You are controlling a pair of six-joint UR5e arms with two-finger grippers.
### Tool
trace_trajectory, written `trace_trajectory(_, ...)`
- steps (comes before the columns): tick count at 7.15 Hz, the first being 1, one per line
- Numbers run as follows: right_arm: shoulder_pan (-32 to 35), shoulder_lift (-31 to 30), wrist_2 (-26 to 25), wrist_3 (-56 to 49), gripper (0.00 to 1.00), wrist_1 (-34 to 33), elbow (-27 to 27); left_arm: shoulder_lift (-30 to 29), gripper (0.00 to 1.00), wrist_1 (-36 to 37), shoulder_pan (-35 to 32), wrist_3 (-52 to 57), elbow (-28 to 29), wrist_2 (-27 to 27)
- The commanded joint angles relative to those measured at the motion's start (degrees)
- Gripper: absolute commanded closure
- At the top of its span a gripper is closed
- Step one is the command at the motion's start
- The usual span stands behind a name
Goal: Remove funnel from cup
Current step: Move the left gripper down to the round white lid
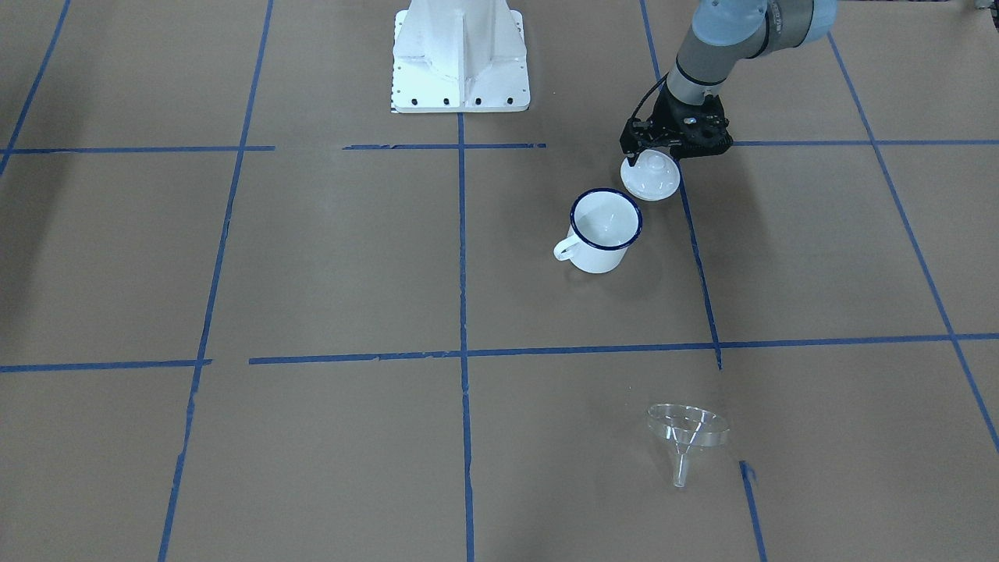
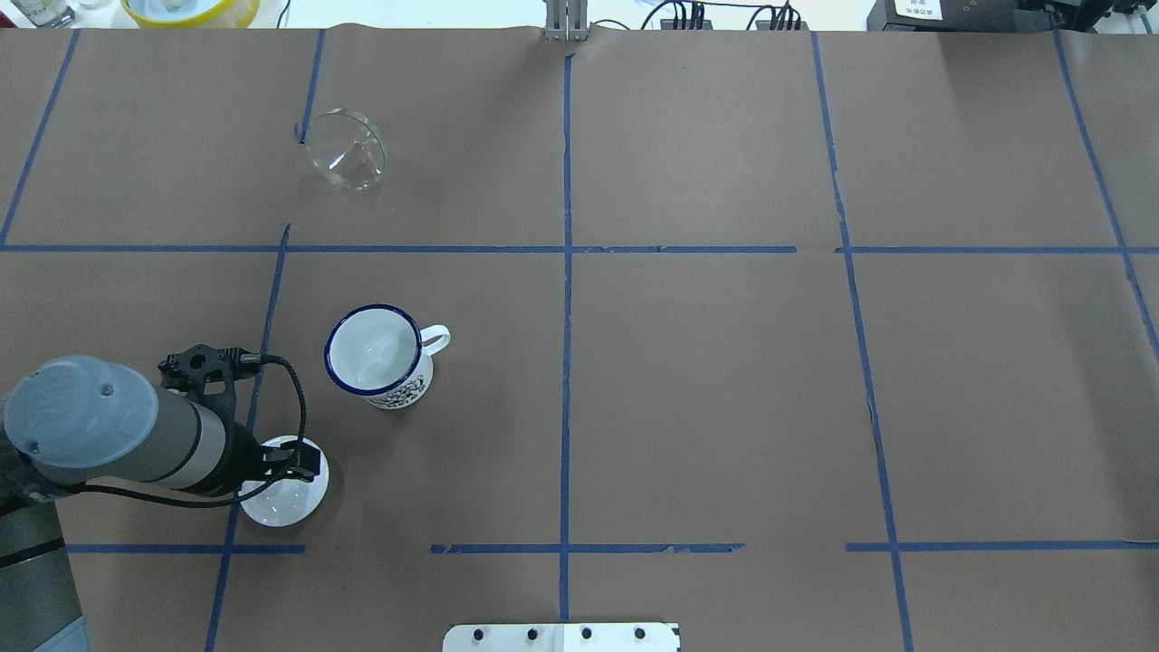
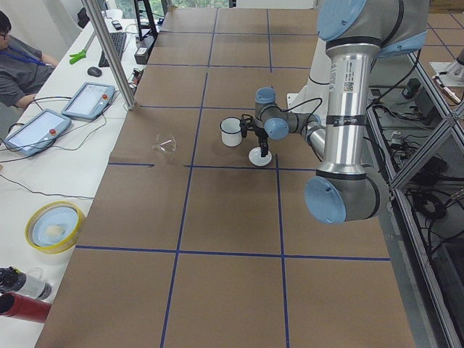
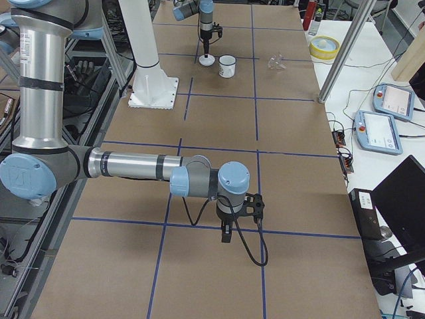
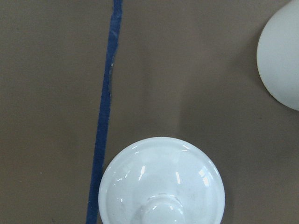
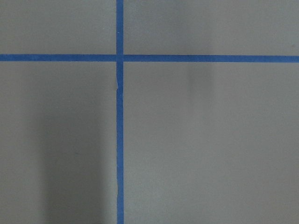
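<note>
The clear funnel (image 1: 687, 429) lies on its side on the brown paper, far from the cup; the overhead view shows it at the far left (image 2: 346, 149). The white cup (image 1: 602, 230) with a dark blue rim stands upright, and nothing shows inside it (image 2: 376, 358). My left gripper (image 1: 652, 158) hangs low over the knob of a white domed lid (image 1: 652, 181) that rests on the table beside the cup. Its jaws look open around the knob. My right gripper (image 4: 226, 238) points down over bare paper far from these things; I cannot tell its state.
The left wrist view shows the lid (image 5: 161, 182) below and the cup's side (image 5: 282, 60) at the right edge. The robot's white base (image 1: 460, 58) stands at the table's near middle. Blue tape lines (image 2: 566, 272) cross the paper. A yellow bowl (image 3: 54, 226) sits off the mat.
</note>
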Motion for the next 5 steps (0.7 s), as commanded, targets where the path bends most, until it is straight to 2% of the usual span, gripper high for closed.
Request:
trace_trajectory(1, 0.0, 0.0, 0.0, 0.0, 0.0, 0.0, 0.0, 0.02, 0.13, -0.9, -0.04, 0.11, 0.7, 0.22)
trace_trajectory(3, 0.0, 0.0, 0.0, 0.0, 0.0, 0.0, 0.0, 0.02, 0.21, -0.9, -0.21, 0.11, 0.61, 0.22)
trace_trajectory(5, 0.0, 0.0, 0.0, 0.0, 0.0, 0.0, 0.0, 0.2, 0.55, -0.9, -0.65, 0.11, 0.35, 0.22)
